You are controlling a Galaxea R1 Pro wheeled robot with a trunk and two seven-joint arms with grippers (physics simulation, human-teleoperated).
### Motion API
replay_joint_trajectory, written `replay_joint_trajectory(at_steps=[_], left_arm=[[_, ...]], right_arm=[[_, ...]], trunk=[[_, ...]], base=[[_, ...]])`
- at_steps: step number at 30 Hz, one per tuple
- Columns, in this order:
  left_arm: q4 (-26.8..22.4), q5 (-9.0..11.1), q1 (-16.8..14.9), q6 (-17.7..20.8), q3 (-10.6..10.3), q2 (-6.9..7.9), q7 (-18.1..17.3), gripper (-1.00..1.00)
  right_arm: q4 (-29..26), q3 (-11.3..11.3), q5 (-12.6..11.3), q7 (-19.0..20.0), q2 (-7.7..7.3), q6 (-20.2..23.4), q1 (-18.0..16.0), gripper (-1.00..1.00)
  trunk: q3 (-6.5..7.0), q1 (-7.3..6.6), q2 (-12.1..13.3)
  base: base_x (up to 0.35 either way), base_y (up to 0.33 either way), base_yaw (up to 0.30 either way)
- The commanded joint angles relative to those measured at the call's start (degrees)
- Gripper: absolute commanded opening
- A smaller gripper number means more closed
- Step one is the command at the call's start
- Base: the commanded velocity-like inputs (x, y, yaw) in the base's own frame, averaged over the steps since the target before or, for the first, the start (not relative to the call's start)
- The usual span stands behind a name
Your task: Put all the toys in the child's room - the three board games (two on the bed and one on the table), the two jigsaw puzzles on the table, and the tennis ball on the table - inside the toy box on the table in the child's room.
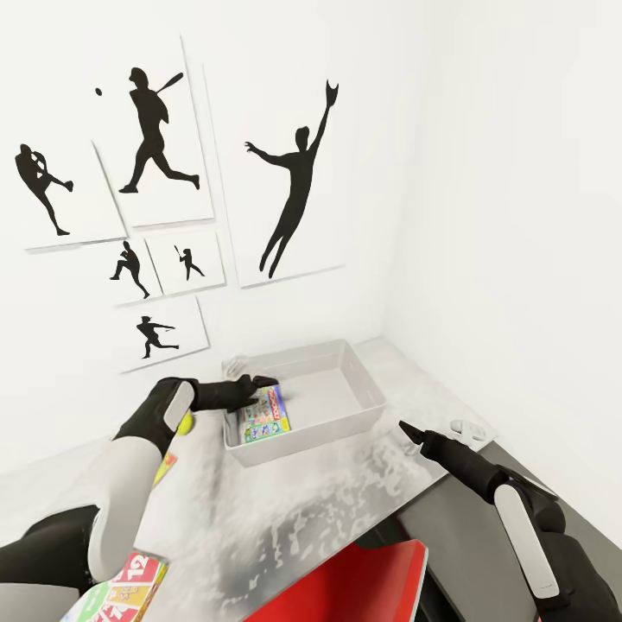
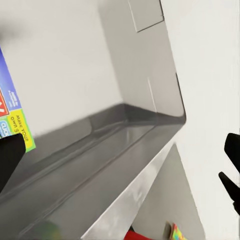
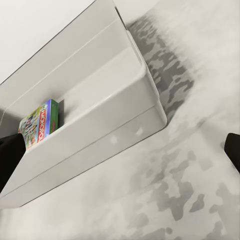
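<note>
At the far left of the head view a colourful printed box (image 1: 121, 592) with a red panel and the number 12 lies at the near edge of the table (image 1: 328, 510), partly under the robot's left arm. A little farther in, the tennis ball (image 1: 185, 423) sits on the pale speckled top, showing as a yellow-green patch just behind the left wrist, with a small multicoloured patch (image 1: 165, 467) on the tabletop below it that is too hidden to name. The left gripper (image 1: 259, 386) reaches over the left end of the toy box (image 1: 363, 389), its fingers spread apart above a white-green board game (image 1: 263, 416) that lies inside the bin against the left end; whether a fingertip touches the game cannot be told, and the fingers are not closed on it. In the left wrist view the blue and yellow-green edge of that game (image 2: 15, 120) shows beside the grey inner wall of the bin. The rest of the bin floor is bare. A red flat object (image 1: 363, 583) juts in at the bottom centre. To the right, the right gripper (image 1: 432, 432) hovers over the table just off the bin's near-right corner, its fingers parted and holding nothing; the right wrist view shows the game (image 3: 40, 122) lying against the bin's far end.
</note>
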Motion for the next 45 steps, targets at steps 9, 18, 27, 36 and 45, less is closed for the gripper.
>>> replay_joint_trajectory(at_steps=[9,18,27,36,45], left_arm=[[-8.22,-0.05,0.44,5.37,0.29,0.01,-0.72,1.0],[-10.34,0.03,0.59,7.0,0.45,0.74,-6.05,1.0],[-10.6,-0.03,2.89,7.14,0.3,6.27,-23.59,1.0],[-13.46,-0.02,10.37,6.88,0.47,14.91,-39.52,1.0],[-15.18,-0.06,21.06,3.27,0.92,22.84,-54.84,1.0]], right_arm=[[-0.04,-0.09,-0.13,0.17,0.02,0.35,-0.05,1.0],[-0.08,-0.07,-0.28,0.24,-0.04,0.33,-0.05,1.0],[-0.12,-0.01,-0.27,0.31,-0.06,0.27,-0.05,1.0],[-0.12,-0.01,-0.37,0.34,-0.14,0.29,0.01,1.0],[-0.19,-0.24,-0.45,1.07,-0.36,0.34,-0.12,1.0]], trunk=[[-0.12,0.04,-0.12],[-0.12,0.04,-0.12],[0.18,0.04,-0.12],[0.96,0.04,-0.12],[1.78,0.04,-0.12]], base=[[0.0,0.0,0.0],[0.0,0.0,0.0],[0.0,0.0,0.0],[-0.045,0.0,0.0],[-0.01,0.0,0.0]])
